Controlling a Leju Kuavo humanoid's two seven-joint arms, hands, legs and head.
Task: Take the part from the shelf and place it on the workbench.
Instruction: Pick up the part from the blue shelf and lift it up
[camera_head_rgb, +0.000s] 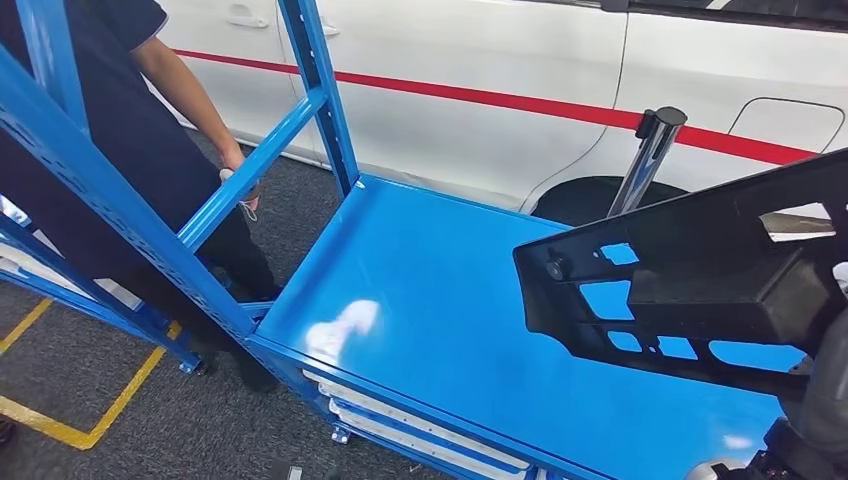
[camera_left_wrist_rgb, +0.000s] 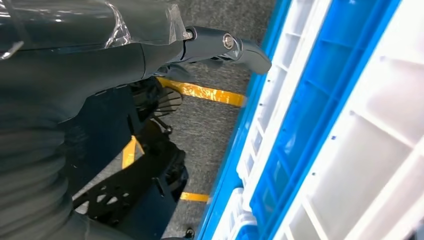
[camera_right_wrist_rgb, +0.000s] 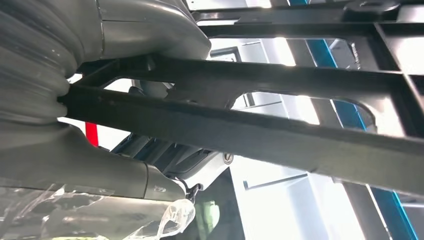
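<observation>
While the one black part (camera_head_rgb: 690, 275) hangs over the right side of the blue worktop (camera_head_rgb: 420, 290) in the head view, it is not yet set down; blue surface shows through its cut-outs, so I judge it is held above the top, apart from it. To finish the step well, the part should be lowered level, kept inside the near and right edges, and released only once it rests flat. One person (camera_head_rgb: 130, 130) stands at the far left by the blue shelf frame (camera_head_rgb: 110, 200), one hand behind a crossbar, well apart from the part. One white car (camera_head_rgb: 520, 90) stands beyond the worktop, with one chrome post (camera_head_rgb: 648, 155) before it.

In the left wrist view, the left hand (camera_left_wrist_rgb: 220, 47) holds nothing, its fingers stretched out over the grey floor beside white and blue crates (camera_left_wrist_rgb: 350, 125); I count three yellow floor stripes (camera_left_wrist_rgb: 205, 92) there.

In the right wrist view, the right hand (camera_right_wrist_rgb: 145, 55) is wrapped around one bar of the part's black frame, thumb on one side and palm on the other, gripping it firmly.
</observation>
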